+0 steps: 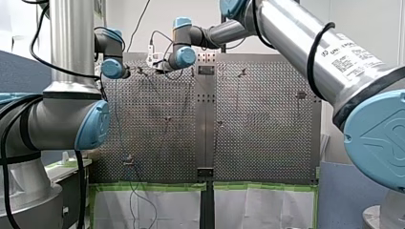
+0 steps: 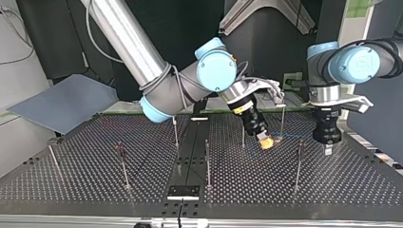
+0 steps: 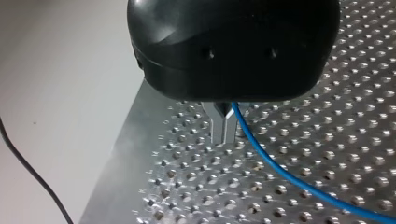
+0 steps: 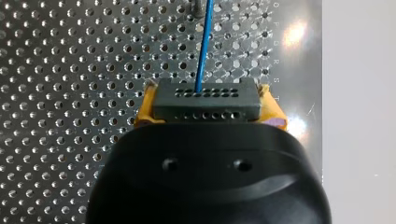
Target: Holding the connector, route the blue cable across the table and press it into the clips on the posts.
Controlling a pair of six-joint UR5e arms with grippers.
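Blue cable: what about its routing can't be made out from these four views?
- Left wrist view: whether my left gripper pinches the blue cable or it only passes beside the shut jaws; the gripper's black body hides the spot.
- Right wrist view: the cable leaves the connector and is cut off by the edge.
- Top and front views: cable too thin to trace to any posts.

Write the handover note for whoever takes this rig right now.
Right pincer: shut on the dark grey rectangular connector, low over the perforated metal table.
Left pincer: metal fingers shut, apparently pinching the thin blue cable, which trails across the table.
Done: connector and cable grasped.
Left: route the cable past the thin metal posts and press it into their clips; no view shows it seated in one.
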